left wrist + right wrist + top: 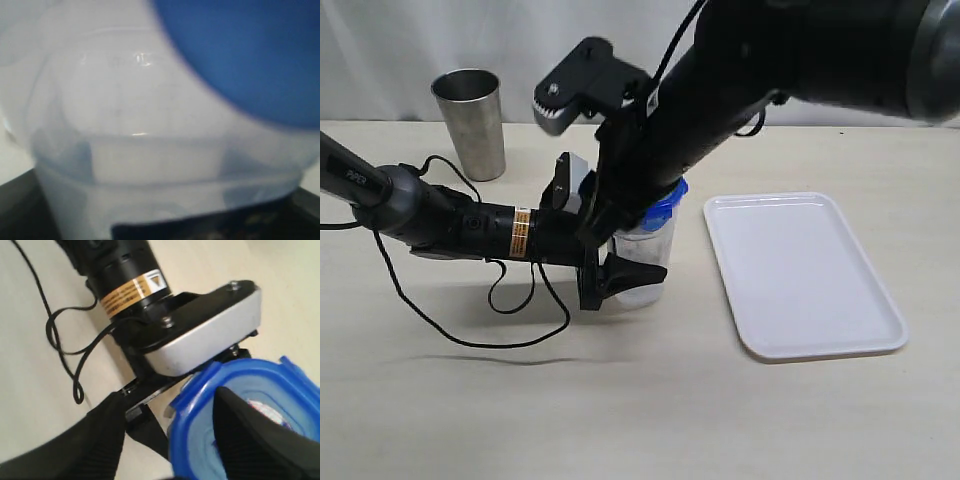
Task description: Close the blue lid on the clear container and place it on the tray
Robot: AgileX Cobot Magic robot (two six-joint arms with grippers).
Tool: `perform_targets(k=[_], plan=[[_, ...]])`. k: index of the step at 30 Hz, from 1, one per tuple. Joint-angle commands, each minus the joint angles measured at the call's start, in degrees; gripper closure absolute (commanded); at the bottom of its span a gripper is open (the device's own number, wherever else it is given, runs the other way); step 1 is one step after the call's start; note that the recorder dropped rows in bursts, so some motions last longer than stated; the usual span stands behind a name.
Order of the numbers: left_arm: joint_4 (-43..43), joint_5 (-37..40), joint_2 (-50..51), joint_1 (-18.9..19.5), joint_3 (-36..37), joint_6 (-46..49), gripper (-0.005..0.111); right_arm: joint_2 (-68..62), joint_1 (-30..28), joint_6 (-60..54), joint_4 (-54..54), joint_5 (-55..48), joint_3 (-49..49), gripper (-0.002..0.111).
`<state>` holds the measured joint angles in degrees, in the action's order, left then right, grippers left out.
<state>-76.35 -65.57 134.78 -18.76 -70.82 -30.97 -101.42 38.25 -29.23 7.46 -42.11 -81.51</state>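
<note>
**Left gripper**: the fingers are closed against the sides of the clear container. The container stands upright on the table between them. The near finger lies across the container's lower wall. In the left wrist view the container fills the frame, too close and blurred to show the contact faces.

**Right gripper**: the fingers are spread apart and hold nothing. One finger lies over the middle of the blue lid. The other hangs outside the lid's rim, beside the left gripper's body. The first finger probably touches the lid, but this cannot be confirmed.

**Blue lid:** it sits on the container's mouth, just above the left gripper's fingers. The flaps at its rim stand outward.

**Tray**: it lies flat on the table, well apart from both pairs of fingers, on the side of the container away from the left arm.

**Steel cup**: it stands upright behind the left arm, well apart from all the fingers.
</note>
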Motion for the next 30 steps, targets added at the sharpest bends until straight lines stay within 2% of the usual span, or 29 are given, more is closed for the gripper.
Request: perform_targets(k=[1,4,14,18,22,27,30], plan=[[1.56,-4.39,-1.1,-0.46,-0.22,-0.5,0.107,0.23,-4.02,11.22,1.22,-4.7,-5.87,0.057],[1.56,-4.39,-1.1,-0.46,-0.22,-0.5,0.107,0.9,-6.99,18.62,2.03,-4.91,-7.69,0.057],[1.8,-4.39,-1.1,-0.46,-0.22,-0.5,0.107,1.06,-17.07,21.4,8.14,-12.54,-5.9,0.057],[1.8,-4.39,-1.1,-0.46,-0.22,-0.5,0.107,0.45,-20.49,15.06,16.34,-12.69,-1.56,0.057],[1.69,-4.39,-1.1,-0.46,-0.22,-0.5,0.107,-0.89,-23.62,5.94,30.75,-12.1,0.58,0.057],[1.19,-4.39,-1.1,-0.46,-0.22,-0.73,0.107,-1.16,-23.69,2.87,31.94,-10.22,0.58,0.071],[1.07,-4.39,-1.1,-0.46,-0.22,-0.73,0.107,-1.27,-23.69,2.23,32.38,-10.44,0.58,0.071]])
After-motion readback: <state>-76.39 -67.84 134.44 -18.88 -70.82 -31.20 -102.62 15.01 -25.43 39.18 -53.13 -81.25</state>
